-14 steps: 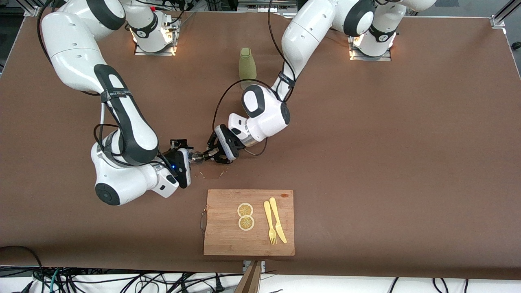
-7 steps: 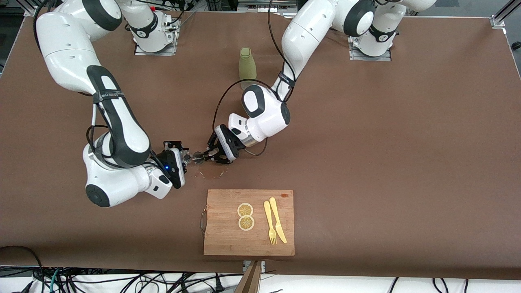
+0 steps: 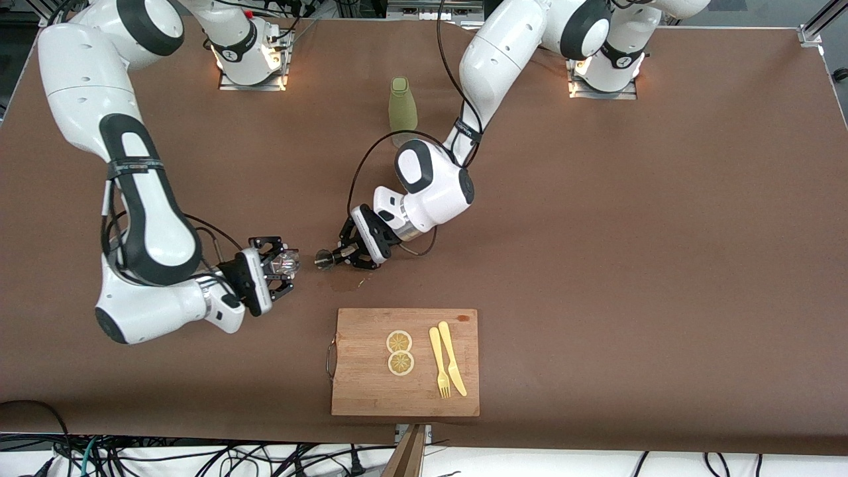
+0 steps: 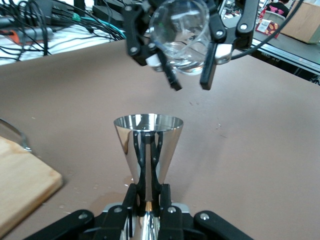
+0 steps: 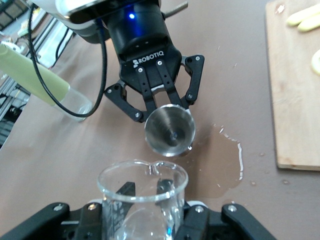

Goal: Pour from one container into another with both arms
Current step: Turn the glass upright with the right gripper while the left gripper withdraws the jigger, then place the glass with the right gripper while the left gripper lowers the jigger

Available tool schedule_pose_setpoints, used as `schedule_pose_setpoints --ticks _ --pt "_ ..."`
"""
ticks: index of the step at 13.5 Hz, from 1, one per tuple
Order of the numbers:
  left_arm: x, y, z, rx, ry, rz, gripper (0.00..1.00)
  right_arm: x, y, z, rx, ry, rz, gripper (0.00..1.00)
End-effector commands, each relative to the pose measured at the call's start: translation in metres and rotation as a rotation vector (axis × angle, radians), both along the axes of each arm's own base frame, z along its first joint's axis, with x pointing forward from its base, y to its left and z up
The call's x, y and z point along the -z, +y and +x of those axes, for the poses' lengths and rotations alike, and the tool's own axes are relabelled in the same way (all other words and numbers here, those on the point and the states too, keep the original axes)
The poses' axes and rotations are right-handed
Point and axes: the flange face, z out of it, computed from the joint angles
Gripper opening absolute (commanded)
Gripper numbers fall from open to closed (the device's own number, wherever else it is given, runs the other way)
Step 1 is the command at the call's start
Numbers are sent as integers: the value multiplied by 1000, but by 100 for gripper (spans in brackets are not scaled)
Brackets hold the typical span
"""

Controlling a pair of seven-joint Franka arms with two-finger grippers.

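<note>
My left gripper (image 3: 330, 257) is shut on the waist of the small steel jigger (image 3: 324, 259), over a wet patch (image 3: 344, 285) on the brown table. In the left wrist view the jigger (image 4: 148, 145) stands out from my fingers (image 4: 136, 192) with its mouth open. My right gripper (image 3: 283, 265) is shut on the tiny clear glass cup (image 3: 287, 263), a short gap from the jigger toward the right arm's end. The cup (image 4: 180, 35) is tipped with its mouth toward the jigger (image 5: 170, 131), and a little clear liquid lies in it. The cup's rim (image 5: 142, 180) fills the near part of the right wrist view.
A wooden cutting board (image 3: 358, 384) with two lemon slices (image 3: 399, 352), a yellow fork (image 3: 438, 364) and a yellow knife (image 3: 452, 361) lies nearer the front camera than the grippers. The tall olive-green bottle (image 3: 402, 106) stands farther back, between the arm bases.
My right gripper has drawn back toward the right arm's end with the cup, opening a gap from the jigger. The left gripper has barely moved.
</note>
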Motion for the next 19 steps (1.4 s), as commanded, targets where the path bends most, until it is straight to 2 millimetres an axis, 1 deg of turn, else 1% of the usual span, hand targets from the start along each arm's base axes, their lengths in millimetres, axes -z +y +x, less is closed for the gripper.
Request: schedule_pose_setpoints --ticks 1,2,3,4,5,6,7,8,9,10,12,13,15,19 --pt "-14 19 30 1 -36 -45 0 6 -28 9 32 -23 111 32" --pt "-25 30 42 9 -59 -58 0 8 -40 12 44 -38 134 32" --pt "-28 43 55 41 -64 -82 0 10 -55 15 61 -60 159 32" --pt "-39 60 72 69 -82 -114 0 19 -68 16 75 -81 182 32" --pt "-41 79 85 96 -93 -131 0 28 -79 19 93 -114 212 32" --pt "-42 98 94 137 -101 -152 0 44 -91 19 110 -139 241 32" --pt "-42 120 102 179 -108 -170 0 59 -98 17 119 -158 275 33" --pt "-42 144 111 219 -125 -191 0 70 -109 14 123 -181 305 32" --pt "-41 172 120 264 -142 -222 0 80 -112 11 116 -202 341 32" --pt "-39 199 127 322 -160 -264 0 91 -121 6 122 -216 381 32" --pt "-31 257 131 442 -193 -350 0 107 -132 -3 114 -247 450 33" --pt "-27 284 129 515 -196 -365 0 114 -134 -8 107 -260 477 32" --pt "-27 342 129 648 -225 -361 0 128 -148 -18 107 -282 511 32" --pt "-13 466 114 829 -231 -360 0 156 -173 -41 77 -300 549 32"
